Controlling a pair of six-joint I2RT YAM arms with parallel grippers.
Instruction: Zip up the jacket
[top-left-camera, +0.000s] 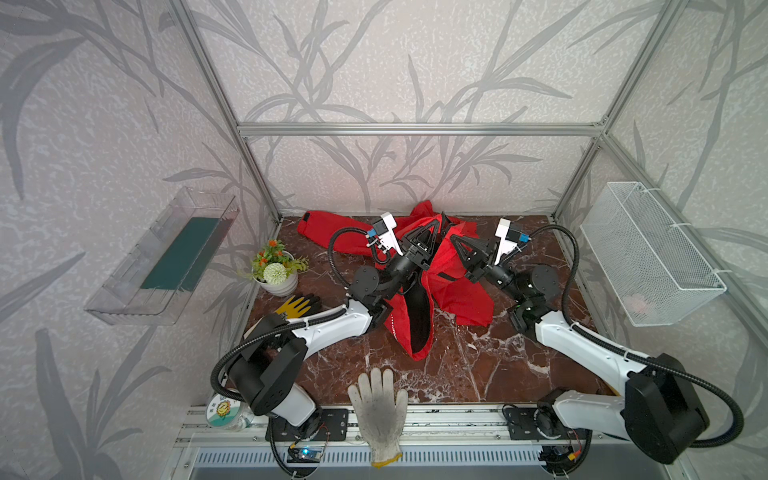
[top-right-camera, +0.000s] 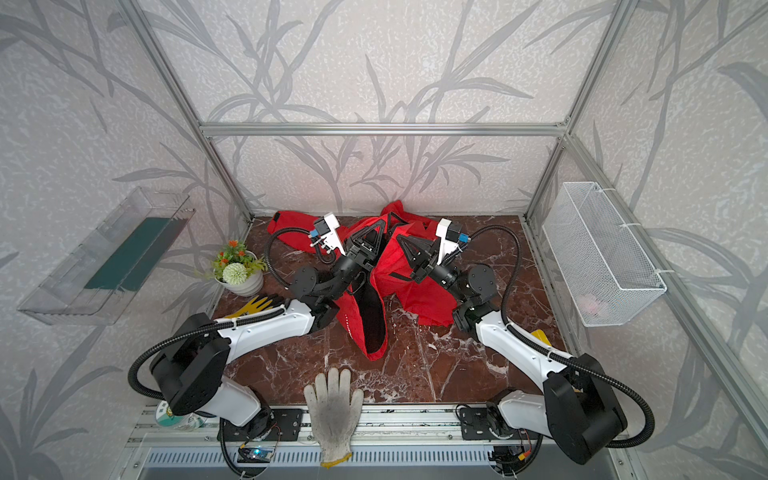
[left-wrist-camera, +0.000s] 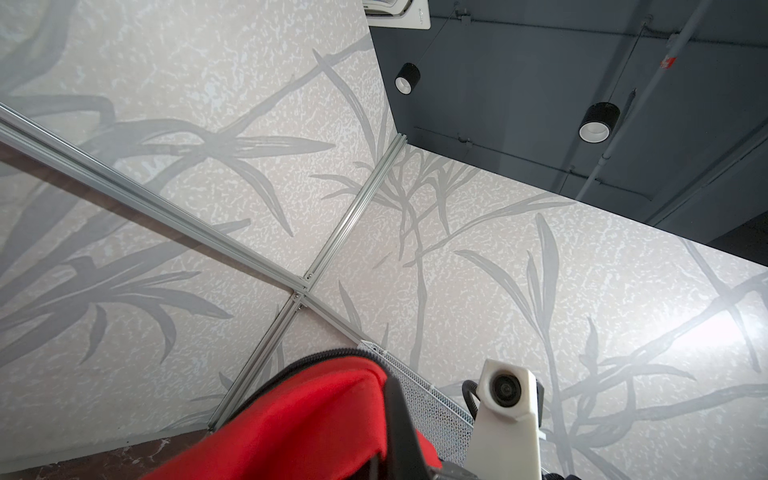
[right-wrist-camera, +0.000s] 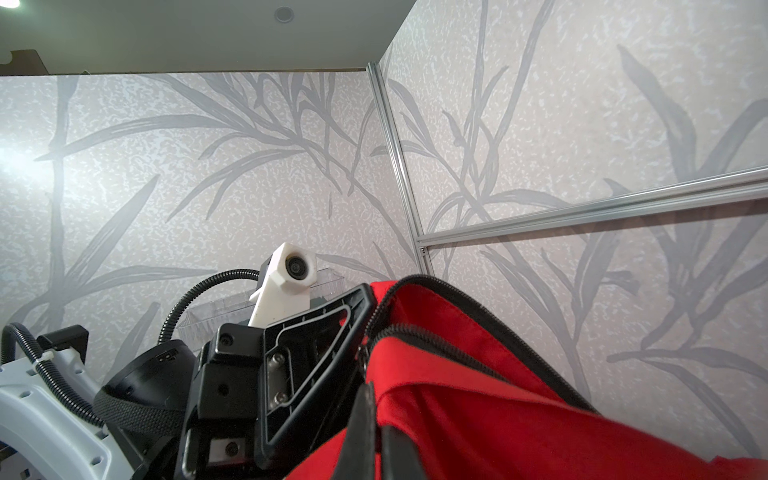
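The red jacket (top-left-camera: 461, 286) (top-right-camera: 415, 291) hangs bunched over the back half of the marble table, one sleeve (top-left-camera: 324, 224) trailing at the back left and its black lining (top-left-camera: 417, 316) showing down the middle. Both grippers hold it up close together near its upper edge. My left gripper (top-left-camera: 435, 224) (top-right-camera: 380, 225) is shut on red fabric beside the black zipper (left-wrist-camera: 316, 357). My right gripper (top-left-camera: 454, 239) (top-right-camera: 400, 239) (right-wrist-camera: 376, 419) is shut on a red fold just below the zipper teeth (right-wrist-camera: 457, 299). The zipper's slider is hard to make out.
A potted plant (top-left-camera: 276, 270) and a yellow-and-black glove (top-left-camera: 297, 305) lie at the table's left. A white glove (top-left-camera: 380, 411) overhangs the front edge. A wire basket (top-left-camera: 648, 253) hangs on the right wall and a clear tray (top-left-camera: 166, 253) on the left wall.
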